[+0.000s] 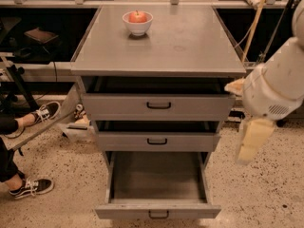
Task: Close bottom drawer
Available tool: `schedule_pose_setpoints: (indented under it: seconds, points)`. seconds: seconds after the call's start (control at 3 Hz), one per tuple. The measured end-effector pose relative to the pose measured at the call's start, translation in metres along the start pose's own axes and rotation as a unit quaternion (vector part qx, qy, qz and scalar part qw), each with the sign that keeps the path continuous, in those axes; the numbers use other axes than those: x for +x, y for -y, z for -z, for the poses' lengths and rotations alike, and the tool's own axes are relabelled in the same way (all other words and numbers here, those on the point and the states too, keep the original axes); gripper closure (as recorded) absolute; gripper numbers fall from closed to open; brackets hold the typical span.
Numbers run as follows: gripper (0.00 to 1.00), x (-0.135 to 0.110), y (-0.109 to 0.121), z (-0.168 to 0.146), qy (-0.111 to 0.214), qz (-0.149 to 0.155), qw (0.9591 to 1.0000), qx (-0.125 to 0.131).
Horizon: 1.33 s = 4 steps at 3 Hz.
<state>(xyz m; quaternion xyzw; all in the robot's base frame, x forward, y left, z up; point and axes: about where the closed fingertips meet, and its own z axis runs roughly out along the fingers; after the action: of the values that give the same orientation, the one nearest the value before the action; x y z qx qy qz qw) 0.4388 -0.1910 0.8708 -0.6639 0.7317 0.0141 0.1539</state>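
Note:
The bottom drawer (157,211) of the grey metal cabinet is pulled far out. Its plain grey tray (157,175) is empty, and its small black loop handle (158,215) sits at the picture's lower edge. The middle drawer (157,140) and the top drawer (158,106) above it stand slightly out. My gripper (251,139) hangs pale below the thick white arm (275,87) at the right. It is beside the cabinet's right side at about the middle drawer's height, and it touches no drawer.
A white bowl with a red apple (137,23) stands on the cabinet top (190,46). A person's legs and sneakers (31,186) lie on the speckled floor at the left, with a second shoe (45,112) further back. Dark shelving runs behind.

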Motion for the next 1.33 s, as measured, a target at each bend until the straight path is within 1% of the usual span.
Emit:
schedule_pose_setpoints:
  seconds: [0.33, 0.67, 1.0, 1.33]
  points:
    - [0.00, 0.002, -0.027, -0.094, 0.026, 0.036, 0.9982, -0.040]
    - [0.00, 0.008, -0.066, -0.198, 0.045, 0.053, 0.9936, -0.089]
    - [0.00, 0.028, -0.115, -0.290, 0.060, 0.043, 0.9865, -0.146]
    - [0.00, 0.055, -0.166, -0.366, 0.062, 0.027, 0.9786, -0.194]
